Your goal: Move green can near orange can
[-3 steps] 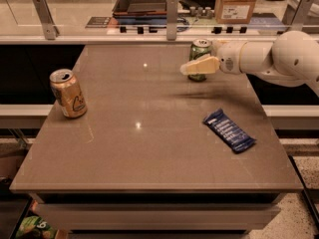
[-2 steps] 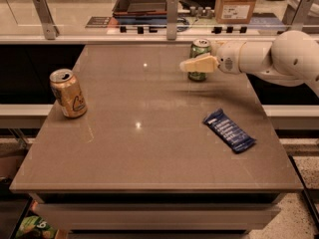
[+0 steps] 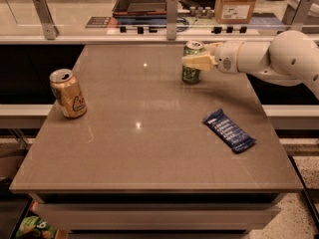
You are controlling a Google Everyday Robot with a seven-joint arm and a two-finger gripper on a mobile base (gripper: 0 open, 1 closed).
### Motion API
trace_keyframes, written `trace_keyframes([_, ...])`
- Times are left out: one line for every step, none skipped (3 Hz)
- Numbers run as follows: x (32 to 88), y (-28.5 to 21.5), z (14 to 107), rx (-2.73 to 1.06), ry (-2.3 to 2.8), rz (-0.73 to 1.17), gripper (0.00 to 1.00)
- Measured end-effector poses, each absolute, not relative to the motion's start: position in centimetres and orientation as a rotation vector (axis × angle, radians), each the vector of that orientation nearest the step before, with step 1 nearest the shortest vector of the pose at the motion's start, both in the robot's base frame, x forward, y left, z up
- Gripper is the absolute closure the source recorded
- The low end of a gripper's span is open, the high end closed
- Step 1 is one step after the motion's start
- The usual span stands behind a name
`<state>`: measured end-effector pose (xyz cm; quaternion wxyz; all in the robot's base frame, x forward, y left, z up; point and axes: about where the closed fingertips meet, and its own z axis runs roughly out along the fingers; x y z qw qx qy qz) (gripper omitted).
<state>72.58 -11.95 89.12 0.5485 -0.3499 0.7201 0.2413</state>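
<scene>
The gripper [image 3: 195, 55] sits well apart from the orange can [image 3: 69, 94], far off to its right in the camera view and nearer the back edge of the tabletop [image 3: 149, 153]. Its jaws are still closing around the green can [image 3: 190, 75], with one pale finger lying across the can's front and the other seemingly behind it. The green can stands upright, long axis vertical, and so does the orange can, near the left edge. The move turns on that gap. From the orange can, the green can lies to the right and farther back, so I judge the carry runs leftward and somewhat toward the front edge. A blue packet [image 3: 229, 130] lies right of the orange can and nearer the front, seemingly off that line.
</scene>
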Motion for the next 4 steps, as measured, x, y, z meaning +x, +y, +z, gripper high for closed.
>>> trace_keyframes([72.6, -11.6, 89.1, -0.832, 1.705, 0.576, 0.88])
trace_keyframes([72.6, -11.4, 89.0, -0.835, 1.704, 0.579, 1.00])
trace_keyframes([72.6, -11.4, 89.0, -0.835, 1.704, 0.579, 1.00])
trace_keyframes([72.0, -10.5, 90.5, -0.887, 1.700, 0.590, 1.00])
